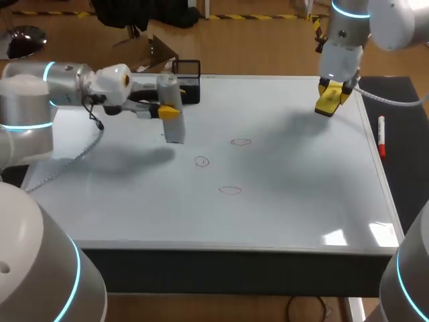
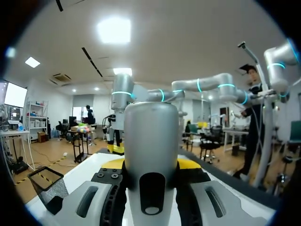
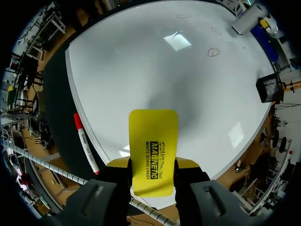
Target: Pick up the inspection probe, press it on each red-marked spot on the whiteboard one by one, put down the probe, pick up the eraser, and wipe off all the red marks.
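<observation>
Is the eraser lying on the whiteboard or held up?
Held up: the right end effector clamps the yellow eraser from both sides, clear of the whiteboard.

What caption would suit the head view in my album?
Left gripper holds the grey probe near three red marks on the whiteboard; right gripper holds the yellow eraser.

Silver-white arms (image 1: 30, 100), cyan rings (image 1: 49, 70) at joints, black cable (image 1: 100, 129), yellow fingertips (image 3: 117, 162).

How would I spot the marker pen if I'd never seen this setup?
Start at the big whiteboard and follow its right edge, where the right arm holds a yellow eraser. On the dark strip outside that edge lies the marker pen: a slim white stick with red ends, unlike the flat yellow eraser.
</observation>
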Tool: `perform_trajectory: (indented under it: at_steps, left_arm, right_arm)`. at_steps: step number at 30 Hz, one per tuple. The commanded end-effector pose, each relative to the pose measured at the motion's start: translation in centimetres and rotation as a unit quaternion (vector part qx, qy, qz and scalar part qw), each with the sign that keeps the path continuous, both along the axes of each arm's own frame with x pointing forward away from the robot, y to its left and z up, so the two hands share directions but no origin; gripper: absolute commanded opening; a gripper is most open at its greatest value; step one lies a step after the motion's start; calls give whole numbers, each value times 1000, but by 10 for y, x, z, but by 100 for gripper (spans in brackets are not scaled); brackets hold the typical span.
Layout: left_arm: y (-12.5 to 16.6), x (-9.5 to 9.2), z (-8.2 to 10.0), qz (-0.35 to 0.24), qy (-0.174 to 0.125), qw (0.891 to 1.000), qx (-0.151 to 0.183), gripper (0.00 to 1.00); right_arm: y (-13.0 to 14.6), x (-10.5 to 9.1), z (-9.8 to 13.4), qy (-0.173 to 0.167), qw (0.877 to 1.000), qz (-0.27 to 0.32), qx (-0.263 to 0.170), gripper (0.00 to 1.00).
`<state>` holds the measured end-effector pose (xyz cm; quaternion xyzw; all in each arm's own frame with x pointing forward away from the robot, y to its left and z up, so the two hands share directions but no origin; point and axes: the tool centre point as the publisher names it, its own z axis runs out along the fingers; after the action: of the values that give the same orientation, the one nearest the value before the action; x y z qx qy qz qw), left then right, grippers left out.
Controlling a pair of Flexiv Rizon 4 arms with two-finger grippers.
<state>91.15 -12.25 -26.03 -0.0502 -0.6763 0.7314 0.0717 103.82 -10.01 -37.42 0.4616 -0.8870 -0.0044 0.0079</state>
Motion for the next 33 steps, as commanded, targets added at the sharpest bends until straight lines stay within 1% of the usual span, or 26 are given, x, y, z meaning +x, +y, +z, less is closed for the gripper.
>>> perform_trajectory:
  at_steps: [1,7,11,25,33]
  left_arm:
    - [-23,-11,-4,-7,2,1000,-1,0]
    - [-46,-26,-15,-36,9,999,5,0]
    - [-54,-32,-22,-43,15,999,5,0]
    - [-60,-31,-43,-47,28,999,5,0]
    - [-59,-31,-46,-51,27,998,11,0]
  right_arm:
    - [-1,0,1,0,1000,1,-2,0]
    - [-1,0,1,0,1000,1,-2,0]
    - [-1,0,1,0,1000,1,-2,0]
    - [-1,0,1,0,1000,1,-2,0]
    - [-1,0,1,0,1000,1,-2,0]
